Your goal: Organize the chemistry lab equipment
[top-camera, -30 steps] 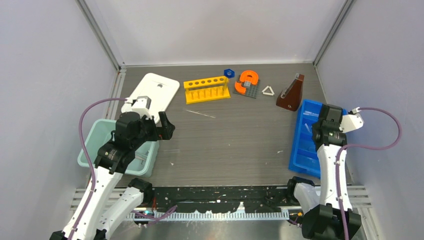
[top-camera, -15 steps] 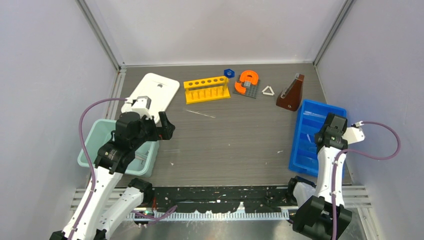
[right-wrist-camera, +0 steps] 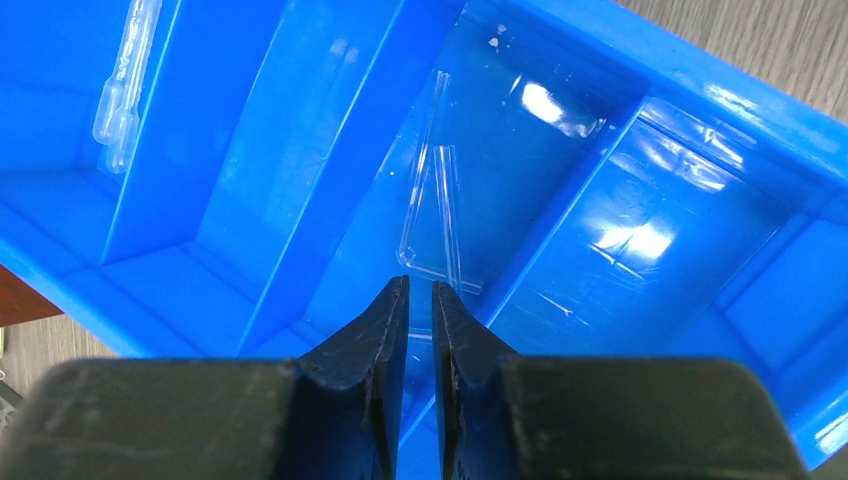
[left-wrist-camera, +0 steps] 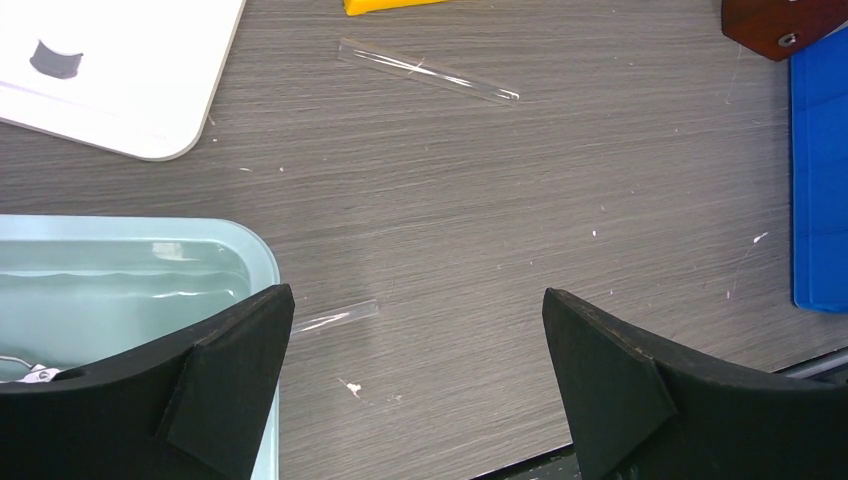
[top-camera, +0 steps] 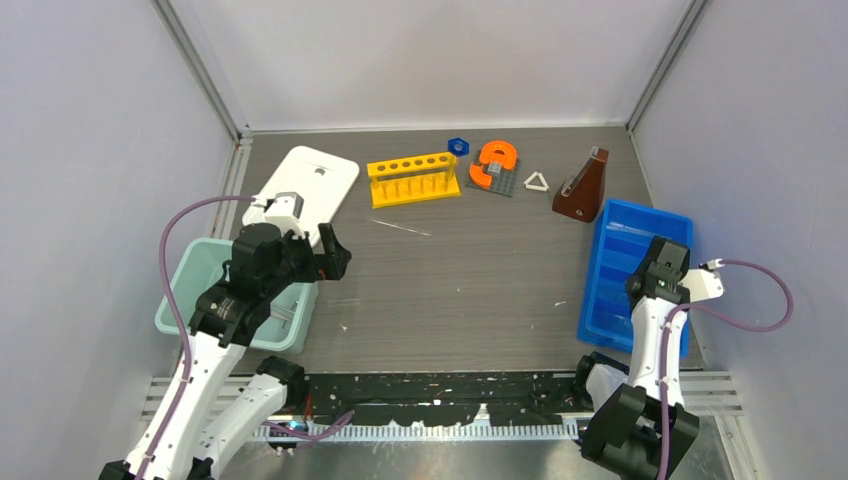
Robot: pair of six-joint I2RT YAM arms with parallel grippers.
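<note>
The yellow six-hole rack (top-camera: 413, 178), blue hexagonal piece (top-camera: 458, 146), white triangle (top-camera: 537, 181) and brown metronome (top-camera: 583, 187) stand along the back. A thin clear rod (top-camera: 398, 227) lies mid-table and also shows in the left wrist view (left-wrist-camera: 428, 71). A second clear tube (left-wrist-camera: 335, 316) lies beside the teal bin (left-wrist-camera: 200, 240). A bit of wire metal tongs (left-wrist-camera: 30, 374) shows in the bin. My left gripper (left-wrist-camera: 415, 300) is open and empty above the bin's right edge. My right gripper (right-wrist-camera: 420, 290) is slightly open and empty over the blue tray (right-wrist-camera: 300, 150), above clear tubes (right-wrist-camera: 435, 210).
The orange horseshoe piece (top-camera: 495, 163) sits on its grey base between rack and triangle. A white lid (top-camera: 305, 190) lies back left. The teal bin (top-camera: 190, 300) is near left, the blue tray (top-camera: 610, 290) near right. A clear pipette (right-wrist-camera: 125, 85) lies in another tray compartment.
My right arm has drawn back toward the near edge over the blue tray. The left arm has not moved.
</note>
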